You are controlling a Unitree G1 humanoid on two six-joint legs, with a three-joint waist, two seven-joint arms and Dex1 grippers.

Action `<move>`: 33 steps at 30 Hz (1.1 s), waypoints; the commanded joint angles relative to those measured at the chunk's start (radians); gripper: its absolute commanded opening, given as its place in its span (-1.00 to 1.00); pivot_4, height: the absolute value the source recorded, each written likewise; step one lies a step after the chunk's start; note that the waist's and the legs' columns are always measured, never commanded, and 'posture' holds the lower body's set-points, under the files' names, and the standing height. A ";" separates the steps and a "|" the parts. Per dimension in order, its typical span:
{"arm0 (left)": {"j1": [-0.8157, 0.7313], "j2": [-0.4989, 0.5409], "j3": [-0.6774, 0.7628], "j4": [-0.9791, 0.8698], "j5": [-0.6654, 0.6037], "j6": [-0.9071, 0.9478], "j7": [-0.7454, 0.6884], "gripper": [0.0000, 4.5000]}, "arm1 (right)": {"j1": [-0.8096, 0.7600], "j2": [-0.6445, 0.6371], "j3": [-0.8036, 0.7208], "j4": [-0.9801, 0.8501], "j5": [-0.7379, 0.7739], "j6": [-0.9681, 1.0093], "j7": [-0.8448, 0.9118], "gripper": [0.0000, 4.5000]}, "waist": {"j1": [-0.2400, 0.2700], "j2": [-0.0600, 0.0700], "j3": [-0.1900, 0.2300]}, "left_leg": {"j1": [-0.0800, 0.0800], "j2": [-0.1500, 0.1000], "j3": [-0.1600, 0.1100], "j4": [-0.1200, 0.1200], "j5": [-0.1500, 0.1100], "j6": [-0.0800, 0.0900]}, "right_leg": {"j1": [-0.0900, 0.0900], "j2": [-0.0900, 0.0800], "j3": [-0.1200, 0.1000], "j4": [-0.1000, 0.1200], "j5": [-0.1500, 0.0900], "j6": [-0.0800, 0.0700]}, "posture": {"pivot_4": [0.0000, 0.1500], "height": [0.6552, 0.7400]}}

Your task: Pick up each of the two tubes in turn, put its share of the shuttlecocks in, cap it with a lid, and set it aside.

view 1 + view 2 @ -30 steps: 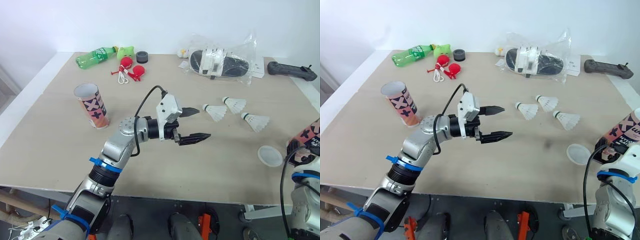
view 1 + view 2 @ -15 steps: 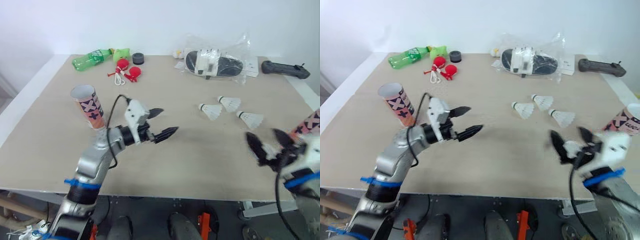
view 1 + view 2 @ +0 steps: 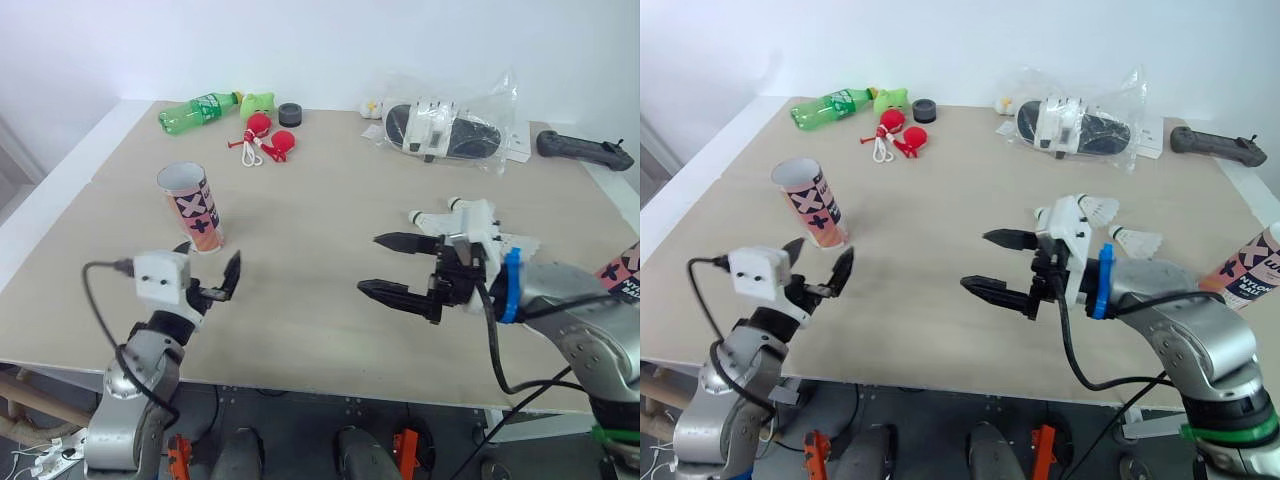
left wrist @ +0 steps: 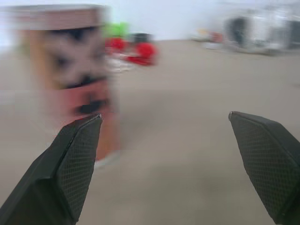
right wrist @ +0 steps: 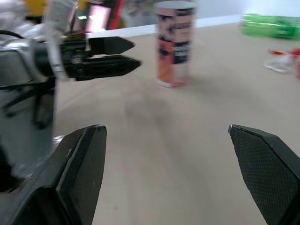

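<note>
left claw (image 3: 208, 268): spread; pulled back from worktop (image 3: 300, 200) centre to near tube (image 3: 193, 208)
right claw (image 3: 372, 263): spread, empty; moved in beside shuttlecocks (image 3: 1137, 242)
task: nothing picked yet

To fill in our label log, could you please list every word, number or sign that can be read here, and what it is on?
"X" and "+": large black marks on the left tube.
Lettering on the right tube: too small to read.
Label on the bottle: too small to read.
</note>
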 commanded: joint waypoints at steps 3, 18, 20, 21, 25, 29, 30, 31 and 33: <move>-0.009 -0.029 0.053 0.084 0.045 -0.043 0.097 1.00 | -0.089 0.062 0.058 0.065 -0.066 -0.037 0.056 0.99 | 0.000 0.000 0.000 | 0.000 0.000 0.000 0.000 0.000 0.000 | -0.001 0.001 0.000 0.000 0.001 -0.001 | 1.00 1.00; -0.297 0.138 0.083 0.473 0.024 -0.085 0.001 1.00 | -0.110 0.183 0.070 0.056 -0.135 -0.030 0.032 0.99 | 0.000 -0.001 0.000 | -0.002 0.001 -0.001 -0.002 0.001 -0.001 | -0.003 0.001 -0.001 0.000 0.002 -0.001 | 1.00 1.00; -0.326 0.151 0.080 0.507 0.019 -0.087 -0.017 1.00 | -0.108 0.186 0.069 0.051 -0.137 -0.028 0.028 0.99 | 0.000 -0.001 0.000 | -0.002 0.001 -0.001 -0.001 0.001 -0.001 | -0.003 0.001 -0.001 0.000 0.002 -0.001 | 1.00 1.00; -0.334 0.155 0.080 0.518 0.017 -0.089 -0.023 1.00 | -0.107 0.188 0.069 0.048 -0.137 -0.026 0.026 0.99 | 0.000 -0.001 0.000 | -0.002 0.000 -0.001 -0.001 0.001 -0.001 | -0.003 0.001 -0.001 0.000 0.002 -0.001 | 1.00 1.00; -0.381 0.175 0.077 0.577 0.010 -0.110 -0.062 1.00 | -0.104 0.194 0.066 0.039 -0.138 -0.021 0.017 0.99 | 0.000 -0.001 0.000 | -0.002 0.001 -0.001 -0.002 0.001 -0.001 | -0.003 0.001 -0.001 0.000 0.002 -0.001 | 1.00 1.00; -0.467 0.206 0.077 0.697 0.004 -0.144 -0.107 1.00 | -0.099 0.200 0.068 0.026 -0.138 -0.016 0.008 0.99 | 0.000 -0.001 0.000 | -0.002 0.001 -0.001 -0.002 0.001 -0.001 | -0.003 0.001 -0.001 0.001 0.002 -0.001 | 1.00 1.00; -0.485 0.211 0.080 0.724 0.000 -0.153 -0.115 1.00 | -0.099 0.201 0.069 0.024 -0.139 -0.015 0.006 0.99 | 0.000 -0.001 0.000 | -0.002 0.001 -0.001 -0.002 0.001 -0.001 | -0.003 0.001 -0.001 0.001 0.002 -0.001 | 1.00 1.00; -0.504 0.215 0.084 0.756 -0.005 -0.166 -0.124 1.00 | -0.100 0.202 0.070 0.024 -0.140 -0.015 0.004 0.99 | 0.000 -0.001 0.000 | -0.002 0.001 -0.001 -0.002 0.001 -0.001 | -0.003 0.001 -0.001 0.001 0.002 -0.001 | 1.00 1.00; -0.551 0.229 0.081 0.844 -0.004 -0.218 -0.155 1.00 | -0.100 0.204 0.072 0.022 -0.143 -0.014 0.001 0.99 | 0.000 -0.001 0.000 | -0.002 0.000 -0.001 -0.002 0.001 -0.002 | -0.003 0.001 -0.001 0.001 0.002 -0.001 | 1.00 1.00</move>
